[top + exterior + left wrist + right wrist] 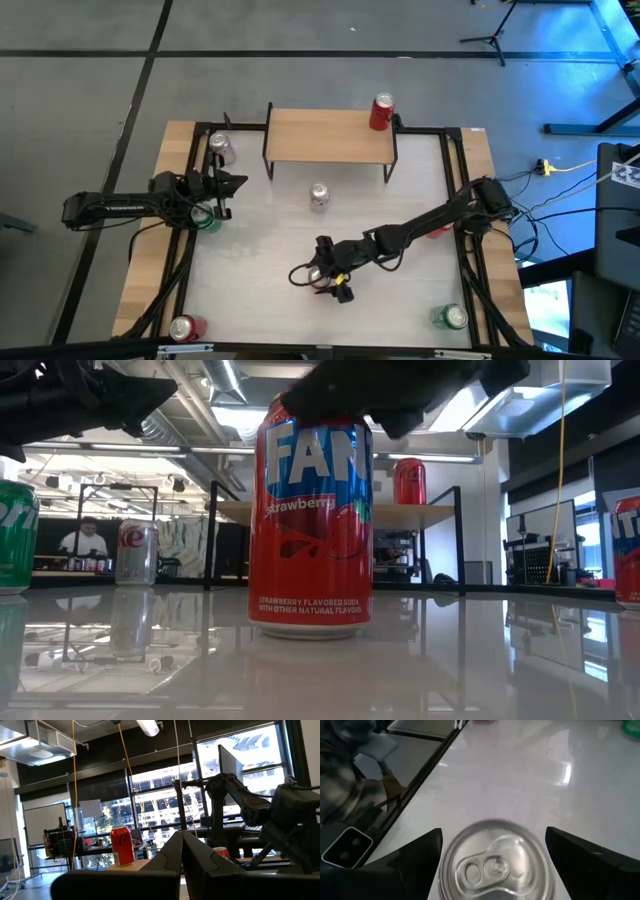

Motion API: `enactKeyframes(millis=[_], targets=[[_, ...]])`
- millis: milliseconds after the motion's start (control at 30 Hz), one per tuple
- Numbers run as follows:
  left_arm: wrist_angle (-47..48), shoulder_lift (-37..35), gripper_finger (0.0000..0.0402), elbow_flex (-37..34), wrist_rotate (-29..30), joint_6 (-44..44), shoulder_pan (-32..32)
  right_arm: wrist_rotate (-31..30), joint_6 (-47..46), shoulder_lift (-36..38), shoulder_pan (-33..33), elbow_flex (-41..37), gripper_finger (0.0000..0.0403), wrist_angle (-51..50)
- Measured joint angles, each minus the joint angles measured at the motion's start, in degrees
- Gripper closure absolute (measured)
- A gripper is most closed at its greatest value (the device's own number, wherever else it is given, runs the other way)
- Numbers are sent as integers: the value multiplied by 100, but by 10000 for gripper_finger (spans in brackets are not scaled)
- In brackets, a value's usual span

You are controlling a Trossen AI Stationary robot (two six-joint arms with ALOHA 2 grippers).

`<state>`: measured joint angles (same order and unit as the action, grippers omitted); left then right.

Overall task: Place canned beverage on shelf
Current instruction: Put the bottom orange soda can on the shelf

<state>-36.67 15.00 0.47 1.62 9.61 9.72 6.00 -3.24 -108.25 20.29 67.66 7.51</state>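
Observation:
A red strawberry soda can (310, 525) stands upright on the white tabletop near its front middle. My right gripper (331, 278) hovers over it, open. In the right wrist view its two fingers stand on either side of the can's silver top (495, 865) with gaps between. The shelf (330, 135), a light wood top on thin black legs, stands at the table's far side. A red cola can (381, 112) stands on its right end. My left gripper (238, 183) is shut and empty at the table's left, held level above the table, as the left wrist view (181, 834) shows.
A silver can (319, 196) stands in front of the shelf, and another (220, 148) at the far left. A green can (207, 218) stands under my left arm. A red can (187, 327) is at the front left and a green one (450, 317) at the front right.

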Motion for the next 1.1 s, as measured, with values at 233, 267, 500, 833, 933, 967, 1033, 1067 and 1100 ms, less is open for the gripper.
enactKeyframes(millis=[233, 267, 500, 833, 933, 967, 1033, 1067, 1100], targets=[[23, 0, 398, 0, -2, 0, 0, 4, -148, -150, -2, 0, 52, -209], [22, 0, 398, 0, -2, 0, 0, -1, -218, -153, -2, 0, 52, -270], [22, 0, 398, 0, -1, 0, 1, -107, -333, -133, -2, 0, 82, -335], [84, 0, 398, 0, -3, -7, 0, -346, -520, 596, -5, -6, 114, -1159], [93, -1, 398, 0, -1, -9, 1, -509, -547, 976, -4, -7, 114, -1657], [100, 0, 398, 0, -2, -10, 2, -595, -546, 1130, -4, -7, 114, -1788], [105, -1, 398, 0, -3, -11, 1, -805, -547, 1470, -4, -7, 114, -2077], [107, 0, 398, 0, -3, -13, 2, -922, -546, 1669, -7, -8, 114, -2194], [113, 0, 398, 0, -3, -11, 0, -1093, -531, 1864, -7, -6, 114, -2353]])
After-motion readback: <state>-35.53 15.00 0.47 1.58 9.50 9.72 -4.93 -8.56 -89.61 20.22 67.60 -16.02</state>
